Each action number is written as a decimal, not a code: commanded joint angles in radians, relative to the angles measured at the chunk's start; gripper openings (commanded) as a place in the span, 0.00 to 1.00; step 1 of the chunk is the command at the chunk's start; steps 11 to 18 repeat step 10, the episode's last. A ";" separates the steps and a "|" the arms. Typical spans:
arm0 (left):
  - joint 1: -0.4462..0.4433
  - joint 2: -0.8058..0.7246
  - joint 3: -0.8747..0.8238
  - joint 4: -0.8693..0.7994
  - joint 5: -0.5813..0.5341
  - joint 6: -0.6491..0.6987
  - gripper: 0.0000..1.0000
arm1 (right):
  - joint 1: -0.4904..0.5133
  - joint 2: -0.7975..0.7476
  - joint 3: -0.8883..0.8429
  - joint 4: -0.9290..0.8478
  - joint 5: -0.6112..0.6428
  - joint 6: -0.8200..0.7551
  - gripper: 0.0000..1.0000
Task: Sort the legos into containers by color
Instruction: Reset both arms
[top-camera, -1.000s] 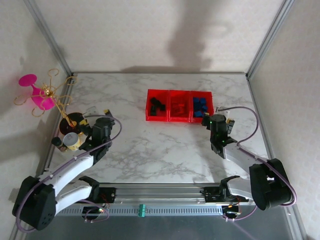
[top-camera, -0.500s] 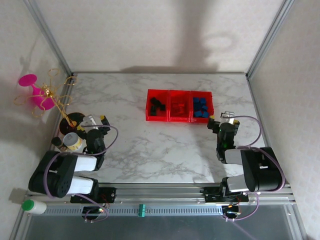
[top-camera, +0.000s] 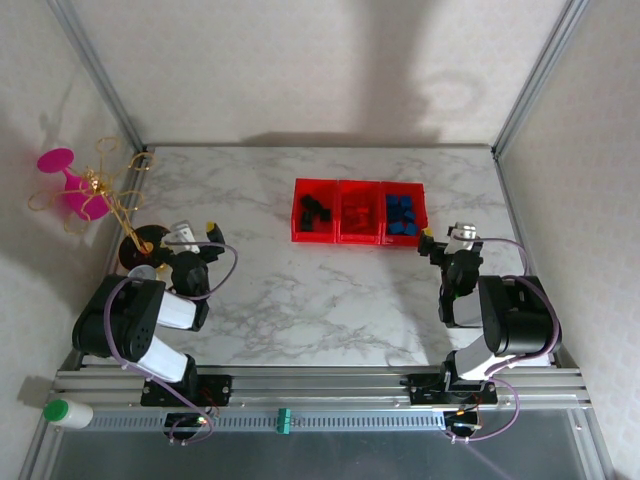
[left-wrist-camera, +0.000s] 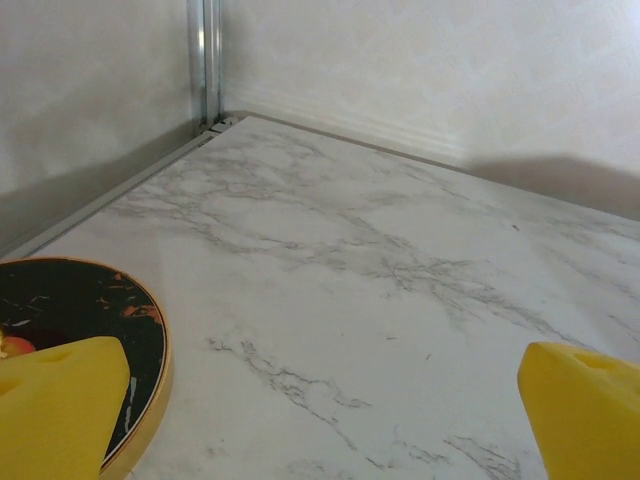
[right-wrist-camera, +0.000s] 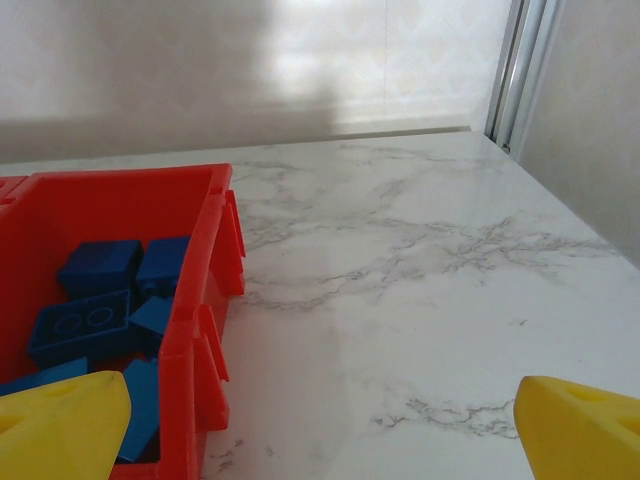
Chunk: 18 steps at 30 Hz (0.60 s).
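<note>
The containers (top-camera: 337, 239) stand as one red row at the table's middle back. Black legos (top-camera: 316, 210) lie in the left bin, red legos (top-camera: 358, 214) in the middle one and blue legos (top-camera: 400, 215) in the right one. In the right wrist view the blue legos (right-wrist-camera: 95, 300) sit inside the bin's red walls (right-wrist-camera: 195, 320). My right gripper (top-camera: 447, 238) rests open just right of the row, its span (right-wrist-camera: 325, 430) over bare marble. My left gripper (top-camera: 192, 238) is open at the left, nothing between its yellow fingertips (left-wrist-camera: 60, 405).
A black gold-rimmed plate (top-camera: 145, 240) lies by the left gripper, its edge (left-wrist-camera: 150, 340) beside the left fingertip. A pink goblet (top-camera: 70, 185) and gold wire stand (top-camera: 105, 195) sit at the table's left side. A green-capped white bottle (top-camera: 68, 412) lies at the near left.
Both arms' elbows have swung forward, with the grippers staying open. The left arm swung in from the left, uncovering the white bottle.
</note>
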 joint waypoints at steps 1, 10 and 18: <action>0.008 0.002 0.010 0.019 0.017 -0.004 1.00 | -0.004 -0.002 0.012 0.030 -0.014 0.009 0.99; 0.007 0.001 0.010 0.018 0.017 -0.004 1.00 | -0.006 -0.002 0.015 0.024 -0.025 0.008 0.99; 0.007 0.001 0.010 0.018 0.017 -0.004 1.00 | -0.006 -0.002 0.015 0.024 -0.025 0.008 0.99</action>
